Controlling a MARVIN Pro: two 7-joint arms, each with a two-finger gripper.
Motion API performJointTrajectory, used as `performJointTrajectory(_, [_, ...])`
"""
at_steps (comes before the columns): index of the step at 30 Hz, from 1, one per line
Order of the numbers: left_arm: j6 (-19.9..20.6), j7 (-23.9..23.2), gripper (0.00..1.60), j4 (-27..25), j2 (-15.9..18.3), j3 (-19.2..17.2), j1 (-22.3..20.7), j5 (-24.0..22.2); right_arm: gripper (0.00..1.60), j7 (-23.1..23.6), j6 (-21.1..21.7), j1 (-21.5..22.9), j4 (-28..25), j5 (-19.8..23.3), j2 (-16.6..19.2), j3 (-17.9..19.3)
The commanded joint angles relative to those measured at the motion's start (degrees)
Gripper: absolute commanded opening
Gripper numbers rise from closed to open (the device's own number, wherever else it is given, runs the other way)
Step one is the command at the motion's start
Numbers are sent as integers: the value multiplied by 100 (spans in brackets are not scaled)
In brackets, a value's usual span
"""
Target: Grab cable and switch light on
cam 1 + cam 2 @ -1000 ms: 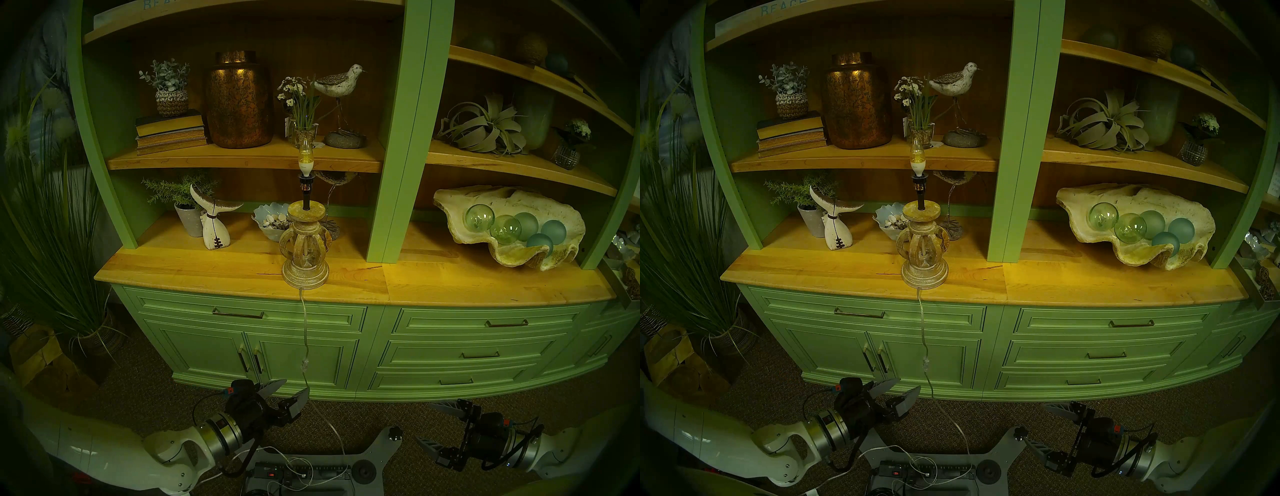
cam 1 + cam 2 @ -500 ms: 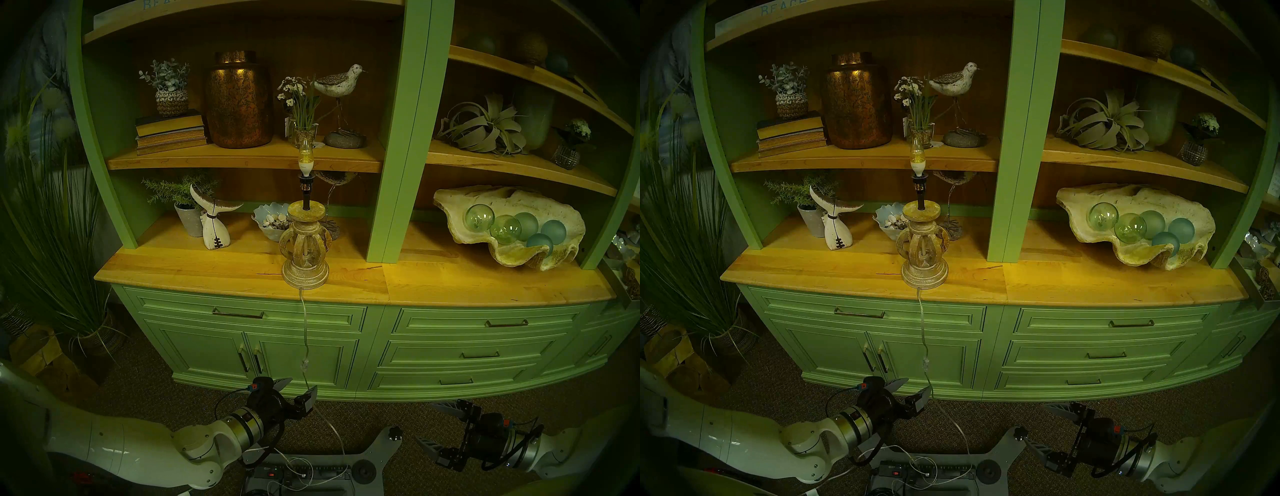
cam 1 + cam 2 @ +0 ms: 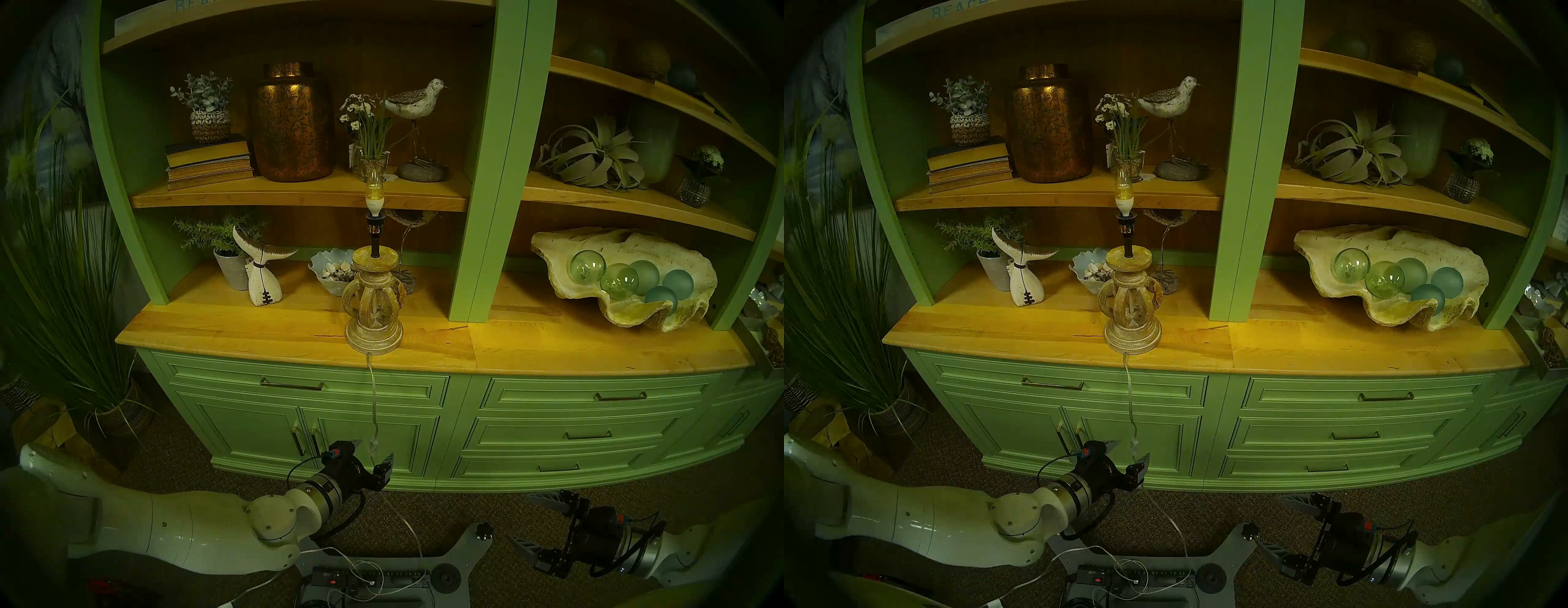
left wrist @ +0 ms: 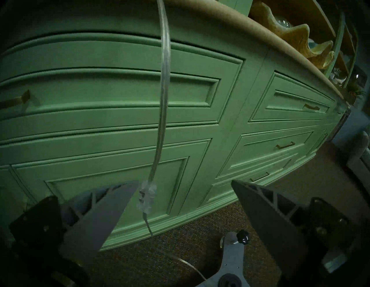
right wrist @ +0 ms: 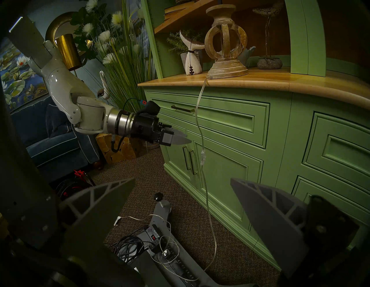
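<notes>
The light (image 3: pixel 373 293) is a small whitewashed openwork wooden lamp with a bare bulb (image 3: pixel 373 191), standing at the front edge of the wooden counter (image 3: pixel 254 331). Its clear cable (image 3: pixel 373 399) hangs down the cabinet front to a small clear inline switch (image 3: pixel 373 446), then runs to the floor. My left gripper (image 3: pixel 372 452) is open, with one finger on each side of the cable at the switch. In the left wrist view the switch (image 4: pixel 145 197) sits close to the left-hand finger (image 4: pixel 112 210). My right gripper (image 3: pixel 521 518) hangs open and empty, low on the right.
The green cabinet (image 3: pixel 572 433) has drawers and two doors with handles (image 3: pixel 307 441) just left of the cable. A power strip (image 3: pixel 365 579) with loose cords lies on my base on the carpet. A potted grass (image 3: pixel 72 297) stands at the left.
My left arm has moved forward and down towards the cabinet, bringing its open fingers from the left of the switch to either side of it. The right arm has not moved.
</notes>
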Motion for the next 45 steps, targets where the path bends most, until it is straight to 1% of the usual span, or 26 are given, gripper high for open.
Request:
performJointTrajectory(1, [189,460,160,397,-650,-47,-235,568,160,5,-16,23,-45,1,4,22])
performJointTrajectory(5, [341,817,160,606,-874,-64,-242,868,160,7,-17,23,-47,2,5,23])
performJointTrajectory(6, [381,932,160,722,-1011,-59,-243,948,160,8,-17,24,-48,2,5,23])
performJointTrajectory(7, [419,1006,160,686,-968,-64,-239,1041,160,8,-18,24,-48,2,6,23])
performJointTrajectory(14, [621,1743,160,1237,-1502,-34,-133,1577,160,10,-20,24,-55,5,10,24])
performJointTrajectory(15, [648,1837,160,1224,-1479,-34,-112,1678,160,11,-20,24,-57,5,11,24])
performJointTrajectory(17, [689,2124,160,1499,-1765,-26,-54,1796,160,11,-21,23,-59,6,13,24])
performJointTrajectory(18, [663,2120,160,1389,-1648,-116,13,1783,160,10,-22,23,-61,7,15,24])
performJointTrajectory(19, [633,2302,160,1529,-1793,-134,57,1796,160,10,-22,23,-62,8,16,24])
performJointTrajectory(21, [531,2495,160,1636,-1903,-264,169,1756,160,9,-23,21,-66,9,19,24])
performJointTrajectory(22, [420,2618,160,1696,-1987,-334,245,1665,160,9,-23,21,-67,10,21,24])
performJointTrajectory(23, [351,2679,160,1701,-2000,-395,307,1655,160,8,-24,20,-69,11,22,24])
performJointTrajectory(24, [224,2880,160,1886,-2206,-384,375,1635,160,8,-24,20,-70,12,24,24])
performJointTrajectory(25, [210,2858,160,1727,-2089,-397,409,1699,160,7,-24,19,-71,12,25,24])
performJointTrajectory(26, [92,2923,160,1814,-2219,-424,484,1605,160,7,-24,19,-72,13,25,24])
performJointTrajectory(27, [19,2975,160,1836,-2268,-442,534,1586,160,7,-24,19,-73,13,26,24])
performJointTrajectory(29, [-124,2910,160,1770,-2220,-499,541,1520,160,7,-24,19,-73,13,26,23])
performJointTrajectory(32, [-436,3095,160,1726,-2226,-613,716,1453,160,3,-26,17,-79,15,32,23])
performJointTrajectory(33, [-460,3039,160,1729,-2199,-623,705,1459,160,1,-26,16,-81,16,35,23])
performJointTrajectory(36, [-616,3203,160,1628,-2168,-625,765,1510,160,-7,-28,12,-89,17,42,22])
performJointTrajectory(39, [-783,3391,160,1650,-2099,-627,813,1620,160,-18,-29,8,-96,15,49,21])
performJointTrajectory(41, [-818,3353,139,1667,-2015,-668,782,1547,160,-19,-29,8,-96,15,49,21])
performJointTrajectory(42, [-801,3360,147,1698,-1991,-675,763,1540,160,-17,-29,9,-96,15,48,21])
performJointTrajectory(43, [-795,3338,160,1704,-1948,-683,741,1523,160,-16,-28,10,-94,15,47,21])
performJointTrajectory(45, [-811,3268,160,1740,-1899,-695,717,1484,160,-16,-28,11,-93,14,46,20])
